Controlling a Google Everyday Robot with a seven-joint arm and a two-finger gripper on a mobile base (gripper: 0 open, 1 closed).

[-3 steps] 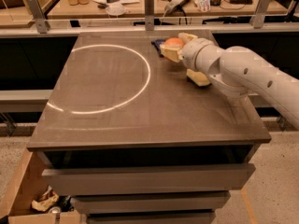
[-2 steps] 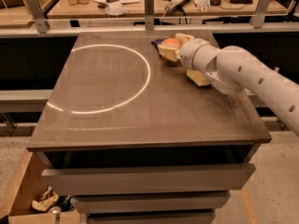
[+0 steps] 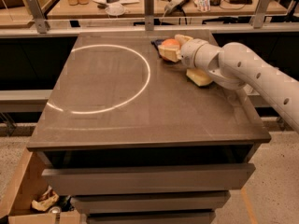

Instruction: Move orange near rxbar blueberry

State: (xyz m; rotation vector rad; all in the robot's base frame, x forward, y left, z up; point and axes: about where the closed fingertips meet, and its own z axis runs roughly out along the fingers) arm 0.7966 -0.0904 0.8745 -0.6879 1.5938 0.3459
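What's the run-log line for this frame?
pincer at orange, far edge of table | rxbar blueberry adjacent to orange | sponge apart, nearer camera

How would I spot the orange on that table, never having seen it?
Go to the far right corner of the grey table, where the robot's end effector is. The orange is right at it: round and bright, unlike the flat dark blue bar and pale yellow sponge nearby.

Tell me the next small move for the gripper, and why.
Probably finish opening to let go of the orange beside the rxbar blueberry and leave it there. The gripper is at the orange by the far edge of the table, and the bar lies right beside it, so hardly any travel seems needed.
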